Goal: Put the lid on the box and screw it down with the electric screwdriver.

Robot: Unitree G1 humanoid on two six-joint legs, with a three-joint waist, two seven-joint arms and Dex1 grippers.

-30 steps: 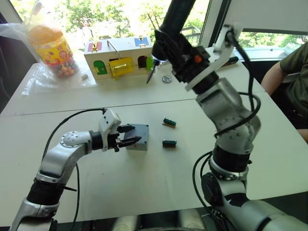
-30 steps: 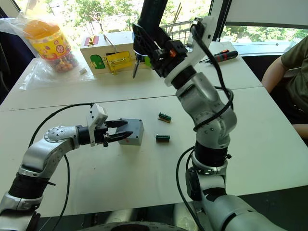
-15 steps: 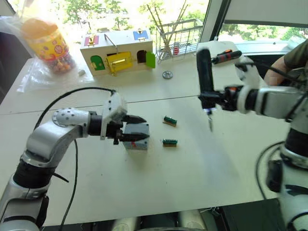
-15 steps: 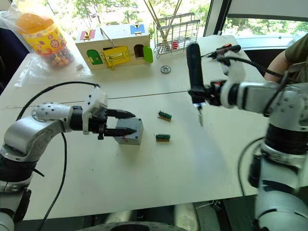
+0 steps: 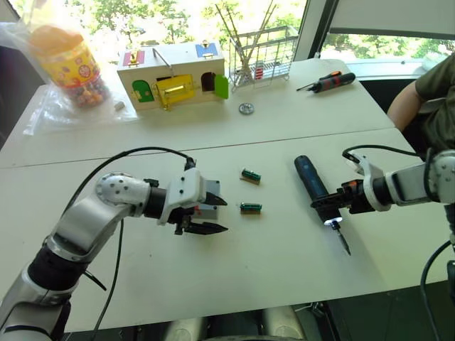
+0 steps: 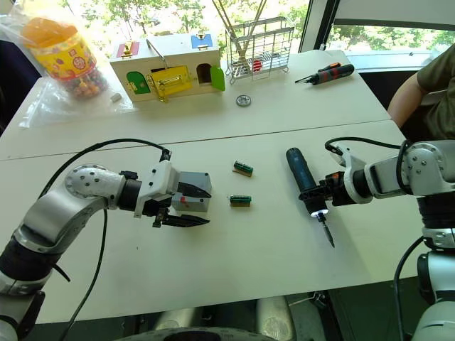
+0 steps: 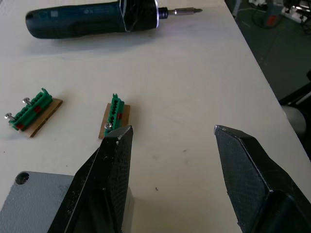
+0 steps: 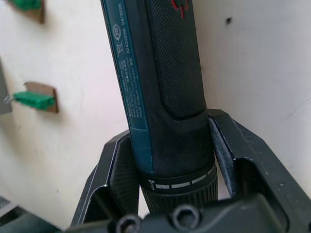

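The small grey box (image 6: pixel 192 202) stands on the white table left of centre. The lid (image 7: pixel 34 200) lies flat on top of it, one corner screw hole showing. My left gripper (image 6: pixel 205 207) is open right at the box's near side, with nothing between its fingers (image 7: pixel 114 160). The electric screwdriver (image 5: pixel 311 183) lies low over the table at the right, its tip light on and its bit (image 5: pixel 343 241) pointing at the front edge. My right gripper (image 5: pixel 335 207) is shut on the electric screwdriver near its tip end, fingers (image 8: pixel 119 167) on both sides of the barrel.
Two green terminal blocks (image 5: pixel 250 176) (image 5: pixel 249 208) lie between box and screwdriver. At the back stand a wooden house-shaped box (image 5: pixel 174 77), a candy jar (image 5: pixel 71 67), a wire basket (image 5: pixel 259 55), a metal disc (image 5: pixel 246 109) and a hand screwdriver (image 5: pixel 328 81). A person's arm (image 5: pixel 419 99) is at far right.
My right arm has swung down from high above the table and brought the electric screwdriver low at the right. My left gripper has shifted from over the box to its near side.
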